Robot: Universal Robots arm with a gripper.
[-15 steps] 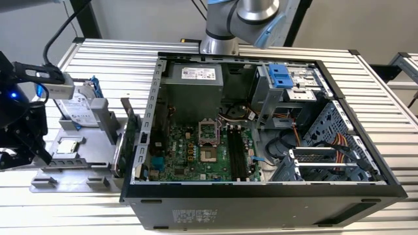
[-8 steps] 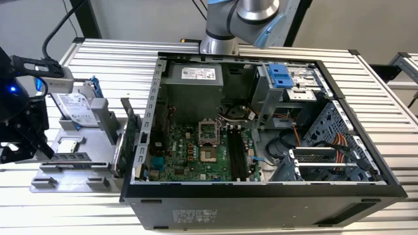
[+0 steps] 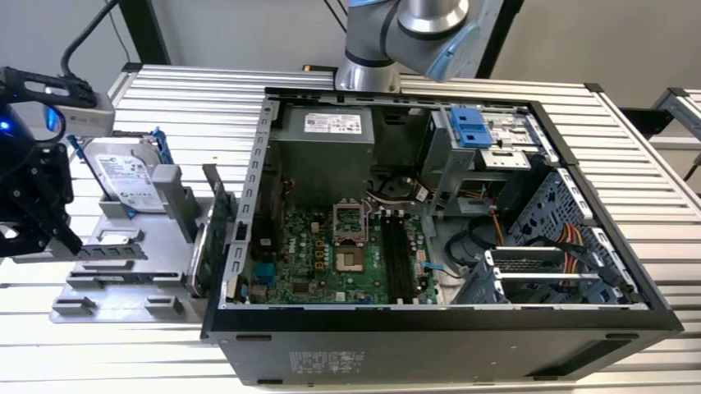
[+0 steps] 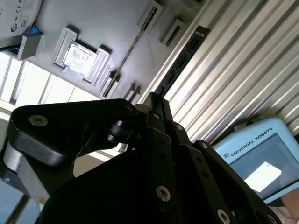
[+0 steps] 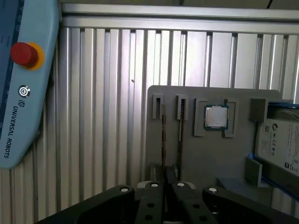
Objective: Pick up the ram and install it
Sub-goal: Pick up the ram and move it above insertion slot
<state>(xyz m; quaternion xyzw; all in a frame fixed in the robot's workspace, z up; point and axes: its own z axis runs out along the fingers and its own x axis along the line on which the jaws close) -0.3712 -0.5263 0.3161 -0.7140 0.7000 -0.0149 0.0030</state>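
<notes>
Gripper [image 5: 166, 176] hangs over the grey parts tray [image 5: 196, 158], which sits on the slatted metal counter [image 3: 646, 164] on the exterior view's left of the open PC case [image 3: 438, 318]. The gripper is clenched, and the ram is held. The ram [image 5: 163, 135] is held on edge above the tray, seen as a thin line in the first wrist view, roughly in line with the gripper's centre. A second thin stick [image 5: 181, 135] stands in the slot just beside it. A CPU [image 5: 216, 116] lies flat in its pocket further along the tray and a hard drive [image 5: 280, 144] sits at the far end. A teach pendant [image 5: 28, 107] lies on the counter beside the tray. The ram is already lifted, and the motherboard memory slots [image 3: 400, 263] inside the case are well apart from it. Risks, as a judgement: the two sticks are so close that a slightly off descent could knock the neighbour or the slot walls. A thin board pinched off-centre could tilt or slip. The upright expansion card [image 3: 219, 217] and the case wall lie between the tray and the slots, so a low carry could clip them. A tilted ram would not seat squarely.
</notes>
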